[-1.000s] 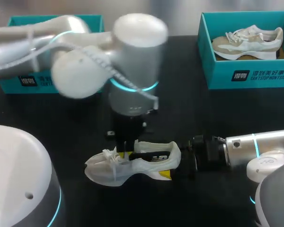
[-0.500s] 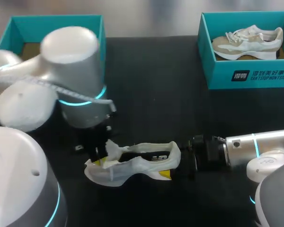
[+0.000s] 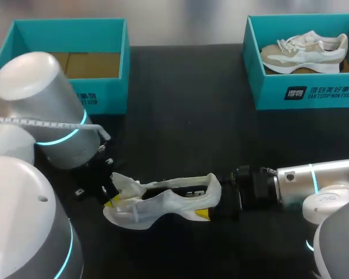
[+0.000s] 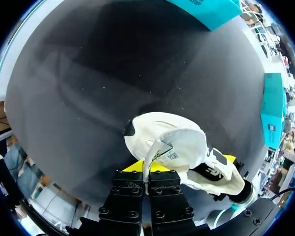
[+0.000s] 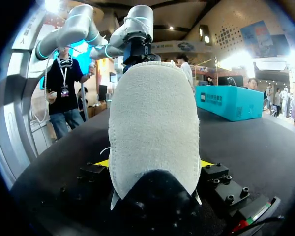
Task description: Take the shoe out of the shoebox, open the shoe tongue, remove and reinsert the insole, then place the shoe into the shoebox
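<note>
Out of its box, shoe (image 3: 163,204) rests on worktop (image 3: 192,128). Right end effector (image 5: 155,164) clamps the heel from 2 sides, probably as an anchor. Left end effector (image 4: 148,176), narrow, pinches tongue (image 4: 156,147) back toward the toe, apparently to expose the insole.

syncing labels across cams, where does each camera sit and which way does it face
Head view: fixed above and behind the robot, looking down on the table; both arms show, left gripper at the shoe tongue, right gripper at its heel.
Left wrist view: on the left wrist, looking down along its fingers at the shoe's toe end; its fingers show, pinching the tongue.
Right wrist view: on the right wrist, looking level across the table at the heel; its yellow tips flank it.
Shared: all three see the shoe.
</note>
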`<action>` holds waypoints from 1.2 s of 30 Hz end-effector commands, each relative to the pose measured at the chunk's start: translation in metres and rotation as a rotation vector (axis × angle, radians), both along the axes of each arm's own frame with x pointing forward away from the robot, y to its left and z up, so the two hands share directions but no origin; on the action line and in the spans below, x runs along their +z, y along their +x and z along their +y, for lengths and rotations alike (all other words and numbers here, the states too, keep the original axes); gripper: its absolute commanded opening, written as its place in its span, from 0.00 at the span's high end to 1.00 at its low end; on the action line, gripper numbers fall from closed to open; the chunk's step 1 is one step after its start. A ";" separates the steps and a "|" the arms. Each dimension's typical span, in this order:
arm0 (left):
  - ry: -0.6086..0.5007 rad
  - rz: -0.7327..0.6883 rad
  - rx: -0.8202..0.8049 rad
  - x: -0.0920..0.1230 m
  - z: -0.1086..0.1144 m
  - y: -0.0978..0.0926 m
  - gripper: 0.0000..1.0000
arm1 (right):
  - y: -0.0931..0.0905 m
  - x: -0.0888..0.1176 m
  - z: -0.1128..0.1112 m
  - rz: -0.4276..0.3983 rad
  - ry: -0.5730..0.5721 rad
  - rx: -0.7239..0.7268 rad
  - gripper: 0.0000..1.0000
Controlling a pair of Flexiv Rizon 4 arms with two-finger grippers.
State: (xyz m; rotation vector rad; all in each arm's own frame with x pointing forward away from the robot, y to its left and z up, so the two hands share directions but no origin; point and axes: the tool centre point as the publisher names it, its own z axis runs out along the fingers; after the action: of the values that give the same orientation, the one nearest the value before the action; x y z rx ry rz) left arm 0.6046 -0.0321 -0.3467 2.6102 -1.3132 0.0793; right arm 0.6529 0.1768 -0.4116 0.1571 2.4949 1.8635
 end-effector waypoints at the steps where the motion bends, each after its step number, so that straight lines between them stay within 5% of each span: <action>1: -0.114 -0.077 0.048 -0.016 0.009 -0.002 1.00 | 0.000 0.000 -0.001 0.002 -0.007 -0.001 1.00; 7: -0.100 -0.025 0.068 -0.029 0.015 -0.003 0.94 | 0.000 0.000 -0.001 0.002 -0.007 -0.001 1.00; 13: -0.092 -0.008 0.041 -0.026 0.017 -0.008 0.49 | 0.000 0.000 -0.001 0.002 -0.007 -0.001 1.00; 15: -0.093 -0.013 0.029 -0.020 0.020 -0.008 0.24 | 0.000 0.000 -0.001 0.002 -0.007 -0.001 1.00; 18: -0.107 -0.024 0.004 -0.008 0.023 -0.012 0.06 | 0.000 0.000 -0.001 0.002 -0.007 -0.001 1.00; 26: -0.137 -0.077 -0.080 0.030 0.019 -0.016 0.00 | 0.000 0.000 -0.001 0.002 -0.007 -0.001 1.00; 31: -0.151 -0.102 -0.151 0.051 0.010 -0.013 0.13 | 0.000 0.000 -0.001 0.002 -0.007 -0.001 1.00; 36: -0.152 -0.122 -0.239 0.076 0.003 -0.010 0.12 | 0.000 0.000 -0.001 0.002 -0.007 -0.001 1.00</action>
State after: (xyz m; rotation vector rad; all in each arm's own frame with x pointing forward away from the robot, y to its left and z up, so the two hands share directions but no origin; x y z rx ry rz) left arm 0.5950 -0.0330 -0.2942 2.3407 -1.5577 0.3068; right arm 0.6531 0.1759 -0.4132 0.1588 2.4968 1.8615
